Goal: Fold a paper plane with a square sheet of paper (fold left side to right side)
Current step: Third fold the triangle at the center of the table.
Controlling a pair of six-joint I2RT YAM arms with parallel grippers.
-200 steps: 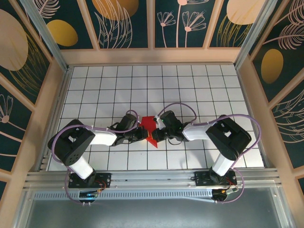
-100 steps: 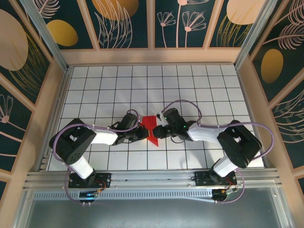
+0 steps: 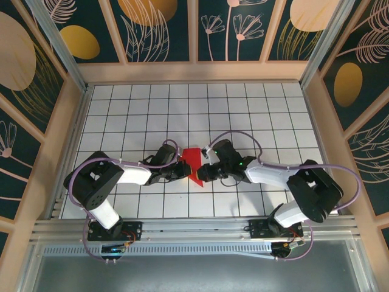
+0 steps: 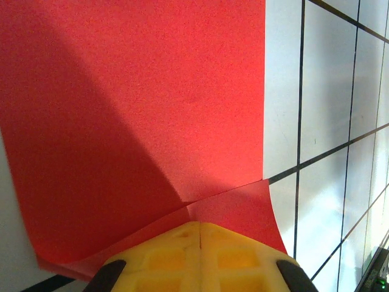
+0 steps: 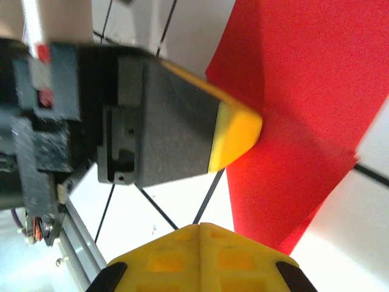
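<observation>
1 red sheet (image 3: 193, 157), L gripper (image 3: 185, 171), R gripper (image 3: 203, 174)

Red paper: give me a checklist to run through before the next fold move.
1. Left gripper shut: ok.
2. Right gripper shut: ok.
3. Left fingertip touching the red paper: ok.
4. Paper lying flat on the table: not ok, the edge by the left gripper curls up.
5. Right gripper pinching the paper: no.
</observation>
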